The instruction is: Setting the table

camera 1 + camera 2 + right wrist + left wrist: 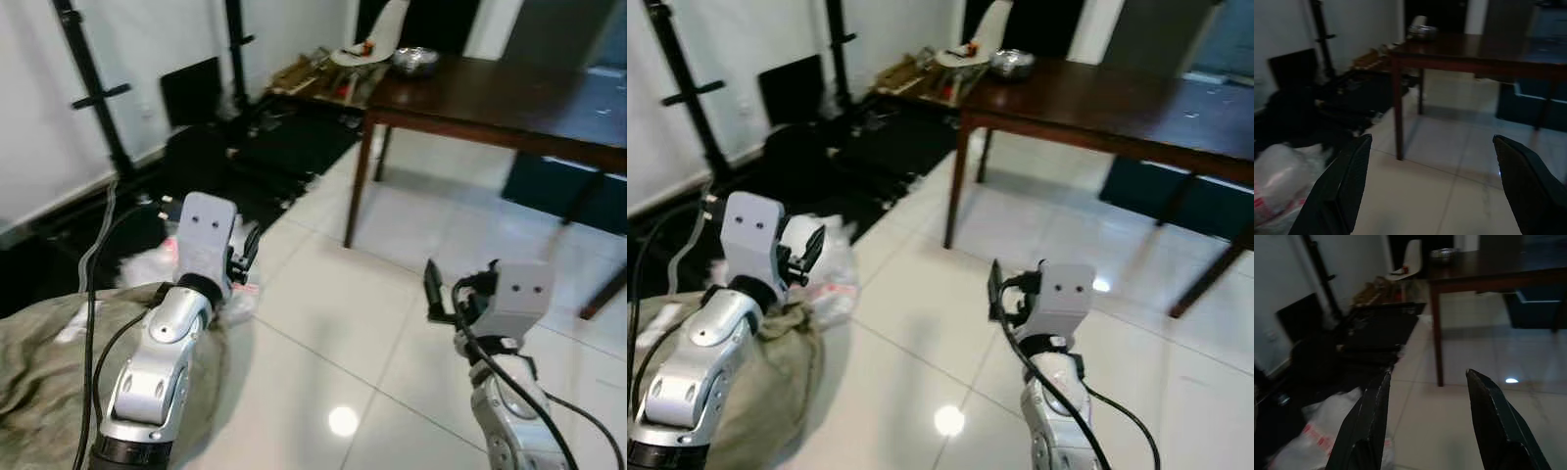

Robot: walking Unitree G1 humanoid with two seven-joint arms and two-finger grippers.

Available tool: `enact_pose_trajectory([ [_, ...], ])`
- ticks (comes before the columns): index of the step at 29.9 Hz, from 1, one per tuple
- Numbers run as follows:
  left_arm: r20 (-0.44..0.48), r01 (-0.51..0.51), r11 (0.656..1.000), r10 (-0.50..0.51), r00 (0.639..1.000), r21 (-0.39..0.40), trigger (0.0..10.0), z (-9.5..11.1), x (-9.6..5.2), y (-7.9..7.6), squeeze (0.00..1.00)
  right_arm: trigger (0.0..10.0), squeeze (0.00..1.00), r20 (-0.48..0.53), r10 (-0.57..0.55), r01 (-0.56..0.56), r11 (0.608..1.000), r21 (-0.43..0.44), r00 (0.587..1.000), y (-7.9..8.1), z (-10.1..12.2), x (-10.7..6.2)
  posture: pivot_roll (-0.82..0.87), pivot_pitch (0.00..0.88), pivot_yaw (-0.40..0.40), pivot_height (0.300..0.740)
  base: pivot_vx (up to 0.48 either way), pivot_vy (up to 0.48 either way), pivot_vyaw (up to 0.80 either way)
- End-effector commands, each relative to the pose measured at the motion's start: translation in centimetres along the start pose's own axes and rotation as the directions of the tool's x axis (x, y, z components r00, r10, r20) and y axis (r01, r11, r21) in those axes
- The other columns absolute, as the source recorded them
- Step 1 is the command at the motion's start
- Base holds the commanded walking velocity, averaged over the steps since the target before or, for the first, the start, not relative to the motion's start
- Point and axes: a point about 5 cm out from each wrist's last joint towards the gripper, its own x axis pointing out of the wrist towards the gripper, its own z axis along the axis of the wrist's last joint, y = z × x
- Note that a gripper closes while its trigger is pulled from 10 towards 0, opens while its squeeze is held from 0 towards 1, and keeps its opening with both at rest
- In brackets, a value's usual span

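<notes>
A dark wooden table (490,98) stands ahead to the right on the white tile floor. At its far corner sits a metal bowl (415,61). A white chair back (392,20) rises behind it. My left gripper (1427,373) is raised low over the floor, open and holding nothing. My right gripper (1432,138) is also open wide and empty, facing the table leg (1397,112). Both are well short of the table.
An olive cloth sack (49,352) lies at my left with a white plastic bag (147,264) beside it. Black stands (93,88) and dark cases (284,147) crowd the left wall. A dark teal mat lies under the table.
</notes>
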Motion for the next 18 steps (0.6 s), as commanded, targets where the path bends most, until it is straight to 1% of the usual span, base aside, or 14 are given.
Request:
enact_pose_trajectory([
  [1,-0.007,0.005,1.0,-0.005,1.0,-0.005,10.0,-0.34,-0.1,-0.04,0.0,10.0,0.0,-0.009,0.001,-0.001,1.0,0.0,1.0,0.1,-0.2,-0.09,-0.03,0.0,0.077,0.74,0.0,0.0,-0.76],
  [5,0.006,0.009,1.0,-0.009,1.0,-0.006,10.0,-0.2,-0.03,-0.1,0.0,10.0,0.0,-0.007,-0.001,0.001,1.0,0.002,1.0,0.11,-0.17,-0.03,-0.03,0.0,0.078,0.74,0.0,0.0,-0.77],
  [8,0.026,0.015,1.0,-0.015,1.0,-0.002,10.0,-0.07,0.03,-0.18,0.0,10.0,0.0,-0.005,0.0,0.0,1.0,0.001,1.0,0.17,-0.16,0.03,-0.03,0.0,0.078,0.74,0.304,0.0,-0.76],
  [10,0.041,0.02,1.0,-0.02,0.999,-0.004,10.0,0.07,0.1,-0.33,0.0,10.0,0.0,-0.004,0.008,-0.008,1.0,0.001,1.0,0.32,-0.15,0.06,-0.03,0.0,0.079,0.74,0.48,0.0,-0.58],
  [17,0.053,0.035,0.999,-0.035,0.998,-0.004,10.0,0.19,0.24,-0.63,0.0,10.0,0.0,0.001,0.011,-0.011,1.0,0.0,1.0,0.42,-0.12,0.06,-0.03,0.0,0.08,0.74,0.48,0.0,0.0],
  [18,0.054,0.037,0.999,-0.037,0.998,-0.005,10.0,0.2,0.26,-0.66,0.0,10.0,0.0,0.0,0.008,-0.008,1.0,0.003,1.0,0.39,-0.12,0.07,-0.03,0.0,0.08,0.74,0.48,0.0,-0.47],
])
